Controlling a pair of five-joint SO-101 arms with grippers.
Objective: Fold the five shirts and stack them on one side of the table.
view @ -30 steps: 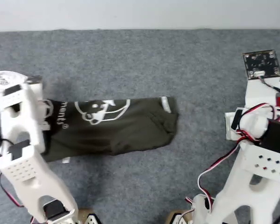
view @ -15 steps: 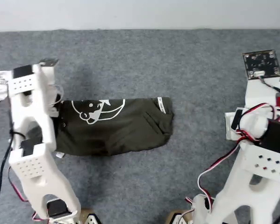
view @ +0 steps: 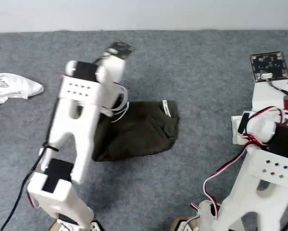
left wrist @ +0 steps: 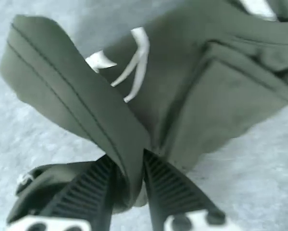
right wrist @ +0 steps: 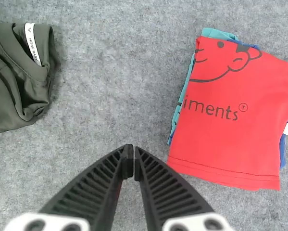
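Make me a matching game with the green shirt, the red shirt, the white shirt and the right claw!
Things:
1. green shirt
2. red shirt
3. white shirt
4. right gripper

States:
A. on top of the pile
B. shut, holding nothing
C. pinched by the left gripper
D. crumpled, lying alone

Pairs: 1-C, 2-A, 3-D, 4-B
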